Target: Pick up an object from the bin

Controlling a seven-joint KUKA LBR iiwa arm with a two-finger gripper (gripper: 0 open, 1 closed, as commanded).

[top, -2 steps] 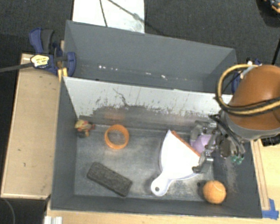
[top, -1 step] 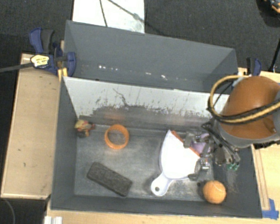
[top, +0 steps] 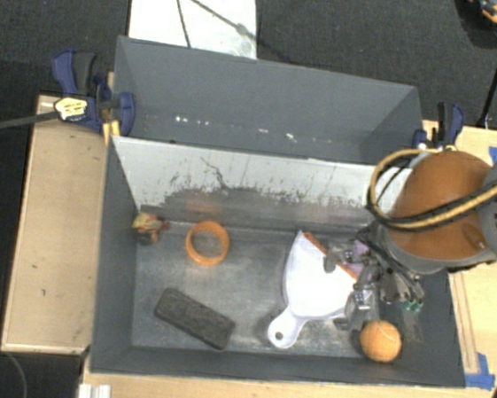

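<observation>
1. Currently, camera view: gripper [top: 360, 297] sits low in the bin's [top: 268, 107] right half, at the right edge of the white scoop [top: 312, 286], w/ the orange ball [top: 381, 341] just beside it, toward the near wall. Can't tell how far it's open, nor whether it has hold of anything.
2. Likely target, imo: scoop or ball. Both are close enough; can't say which.
3. Risk: scoop's rim looks thin & curved, so a close on it could slip off or tip the bowl up.
4. Risk: ball is round & loose; a nudge prob. rolls it into the near corner.
5. Risk: both caught at once, so an unstable grab; one drops on lift.
6. Orange ring [top: 207, 242] & dark block [top: 195, 318] lie well apart at left; no trouble there.
</observation>
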